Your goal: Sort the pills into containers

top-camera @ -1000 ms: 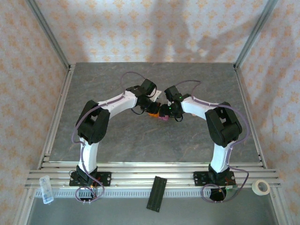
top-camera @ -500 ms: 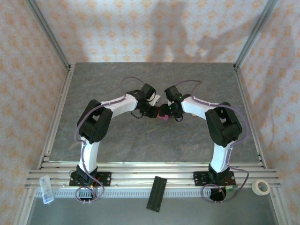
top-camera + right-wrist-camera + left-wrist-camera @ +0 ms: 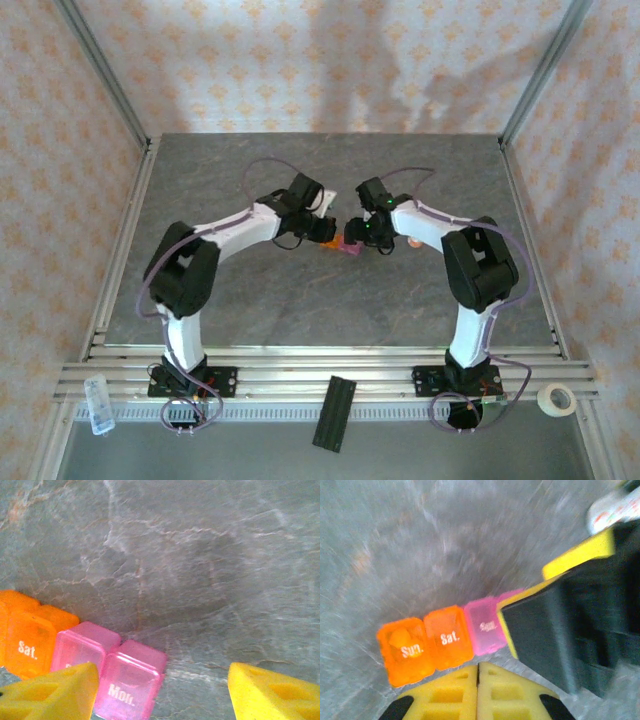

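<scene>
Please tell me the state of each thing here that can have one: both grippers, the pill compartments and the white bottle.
Left gripper: shut, fingers pressed together, nothing between them.
Right gripper: open, fingers wide apart, holding nothing.
Containers: lying flat, labelled lids up; the Sat. and Mon. lids look shut.
White bottle: too blurred to tell.

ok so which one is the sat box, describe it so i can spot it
On the grey table, a short strip of pill boxes lies near the middle. The Sat. box is the orange one touching the pink box, unlike the end orange box marked Sun.
</scene>
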`<state>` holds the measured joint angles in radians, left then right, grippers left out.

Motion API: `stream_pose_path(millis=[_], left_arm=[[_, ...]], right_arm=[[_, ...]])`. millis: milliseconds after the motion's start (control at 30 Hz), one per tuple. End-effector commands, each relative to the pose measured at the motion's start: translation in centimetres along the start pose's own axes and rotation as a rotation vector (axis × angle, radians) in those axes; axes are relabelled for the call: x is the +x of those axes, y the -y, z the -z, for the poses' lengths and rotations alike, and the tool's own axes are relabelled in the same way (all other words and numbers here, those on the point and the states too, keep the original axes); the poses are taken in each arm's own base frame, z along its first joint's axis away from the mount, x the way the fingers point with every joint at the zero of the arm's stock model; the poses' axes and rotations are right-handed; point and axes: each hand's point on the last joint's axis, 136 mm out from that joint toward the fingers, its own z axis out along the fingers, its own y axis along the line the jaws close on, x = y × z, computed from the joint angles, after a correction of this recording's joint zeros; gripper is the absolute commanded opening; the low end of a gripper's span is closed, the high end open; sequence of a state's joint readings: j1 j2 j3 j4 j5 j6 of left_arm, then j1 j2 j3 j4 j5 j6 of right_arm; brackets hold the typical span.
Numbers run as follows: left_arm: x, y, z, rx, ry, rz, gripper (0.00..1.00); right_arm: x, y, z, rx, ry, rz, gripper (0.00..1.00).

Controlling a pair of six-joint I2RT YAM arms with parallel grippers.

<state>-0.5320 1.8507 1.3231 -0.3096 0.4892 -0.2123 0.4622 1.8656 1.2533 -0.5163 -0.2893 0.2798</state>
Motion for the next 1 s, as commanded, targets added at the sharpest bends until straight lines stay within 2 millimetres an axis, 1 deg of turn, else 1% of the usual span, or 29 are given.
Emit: stream_pose_path(millis=[0,100,133,167,200,233,267,300,333,400,467,533,567,633,700,767,867,933,967], left_arm=[[-5.1,0.3,4.8,0.020,0.239,0.012,0.11],[-6.5,-0.4,8.3,-0.001,0.380,0.017,0.15],[-6.8,-0.9,9.6,-0.020,0.433,0.019,0.18],[-7.0,-1.4,11.1,-0.042,0.489,0.019,0.23],[-7.1,-1.9,12.4,-0.064,0.536,0.021,0.31],[-7.1,-2.5,14.0,-0.098,0.594,0.019,0.47],[-7.1,-3.1,15.6,-0.134,0.648,0.016,0.67],[-6.9,-3.7,16.8,-0.176,0.688,0.014,0.94],[-6.9,-4.3,18.5,-0.229,0.746,0.007,1.00],[-6.6,-5.3,21.2,-0.316,0.829,-0.008,1.00],[-6.0,-6.4,23.7,-0.427,0.897,-0.036,1.00],[-5.4,-7.2,25.9,-0.530,0.940,-0.069,1.00],[-5.1,-7.7,26.7,-0.578,0.953,-0.087,1.00],[-4.4,-9.0,28.1,-0.666,0.977,-0.104,1.00],[-3.5,-10.4,28.8,-0.726,0.985,-0.108,1.00],[-2.1,-12.8,29.2,-0.813,0.981,-0.068,1.00],[0.3,-16.1,29.2,-0.908,0.948,-0.017,1.00],[2.1,-17.9,28.7,-0.948,0.921,0.004,1.00],[2.8,-18.5,28.5,-0.957,0.920,0.005,1.00]], right_arm=[[-2.8,-0.5,4.7,-0.038,0.098,-0.034,0.74],[-4.6,-0.2,8.0,-0.069,0.180,-0.066,0.79],[-5.3,0.1,9.4,-0.074,0.216,-0.079,0.81],[-5.9,0.5,10.9,-0.076,0.255,-0.094,0.84],[-6.3,1.0,12.1,-0.077,0.290,-0.104,0.87],[-6.8,1.7,13.6,-0.072,0.333,-0.120,0.96],[-7.2,2.5,15.1,-0.063,0.374,-0.138,1.00],[-7.5,3.2,16.4,-0.055,0.411,-0.152,1.00],[-7.8,4.1,17.8,-0.041,0.454,-0.170,1.00],[-8.0,6.2,20.2,0.017,0.531,-0.206,1.00],[-7.9,9.2,22.5,0.136,0.619,-0.260,1.00],[-7.5,12.0,24.2,0.244,0.688,-0.311,1.00],[-7.2,13.6,25.1,0.294,0.727,-0.349,1.00],[-6.7,15.8,26.3,0.354,0.787,-0.400,1.00],[-6.1,17.5,27.3,0.415,0.874,-0.442,1.00],[-5.5,19.1,28.1,0.465,0.966,-0.479,1.00],[-4.8,20.3,27.9,0.517,1.036,-0.476,1.00],[-4.0,21.4,27.2,0.584,1.019,-0.480,1.00],[-3.7,21.9,26.9,0.611,1.011,-0.484,1.00]])
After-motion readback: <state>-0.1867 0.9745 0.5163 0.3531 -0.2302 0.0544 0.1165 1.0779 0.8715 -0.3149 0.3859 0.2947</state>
